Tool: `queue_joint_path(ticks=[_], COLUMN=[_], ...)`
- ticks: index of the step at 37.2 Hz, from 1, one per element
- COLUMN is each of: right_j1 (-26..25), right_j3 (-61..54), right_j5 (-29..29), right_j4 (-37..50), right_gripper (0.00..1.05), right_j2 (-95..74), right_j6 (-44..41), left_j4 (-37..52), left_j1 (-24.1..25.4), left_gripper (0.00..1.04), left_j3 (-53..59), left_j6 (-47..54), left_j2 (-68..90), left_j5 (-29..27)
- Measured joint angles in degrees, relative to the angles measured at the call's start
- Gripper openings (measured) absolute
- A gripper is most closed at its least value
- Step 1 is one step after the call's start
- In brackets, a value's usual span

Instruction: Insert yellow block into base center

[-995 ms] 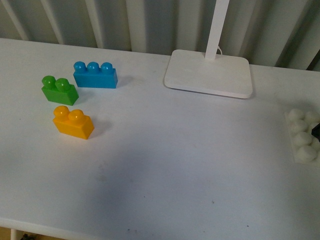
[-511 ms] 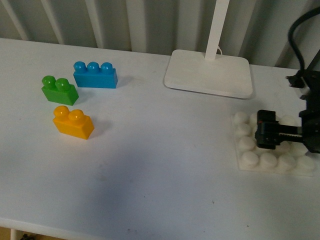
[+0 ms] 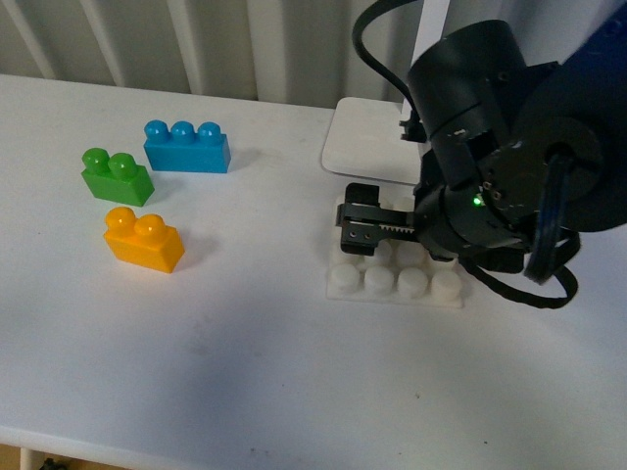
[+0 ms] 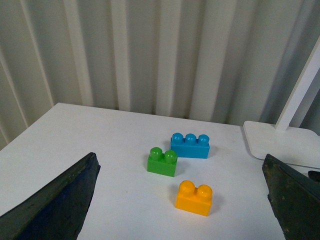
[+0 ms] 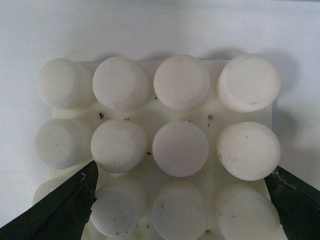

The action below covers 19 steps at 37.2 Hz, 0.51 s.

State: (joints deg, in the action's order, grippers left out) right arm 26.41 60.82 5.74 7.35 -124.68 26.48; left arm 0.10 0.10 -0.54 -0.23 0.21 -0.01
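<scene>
Sitting near the green brick point(image 3: 117, 176), left of the base point(image 3: 392, 284) clasped by the right gripper point(image 5: 182, 167), the yellow block point(image 3: 144, 240) looks light, rigid and slick, best pinched across its flat sides by the wide-open left gripper point(image 4: 180, 156).

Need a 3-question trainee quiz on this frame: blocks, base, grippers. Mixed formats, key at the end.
1. True or false: the yellow block already sits on the base.
2. Which lies nearest the yellow block? A) green block B) blue block C) lamp foot
3. Fill the gap: the right gripper has its fingers on either side of the ____.
Key: 1 false; 2 A; 3 base.
</scene>
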Motion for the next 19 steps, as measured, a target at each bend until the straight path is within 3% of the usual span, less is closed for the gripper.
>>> queue_joint_path(ticks=[19], right_j1=[7.1], right_j3=[10.8], right_j5=[0.6], right_j4=[-4.6], right_gripper=[0.95], right_j2=[-5.2], right_j6=[4.9], left_j4=[0.0], left_j1=[0.0], left_gripper=[0.98], left_j3=[0.0], left_j6=[0.0], left_j2=[0.0], left_j5=[0.0])
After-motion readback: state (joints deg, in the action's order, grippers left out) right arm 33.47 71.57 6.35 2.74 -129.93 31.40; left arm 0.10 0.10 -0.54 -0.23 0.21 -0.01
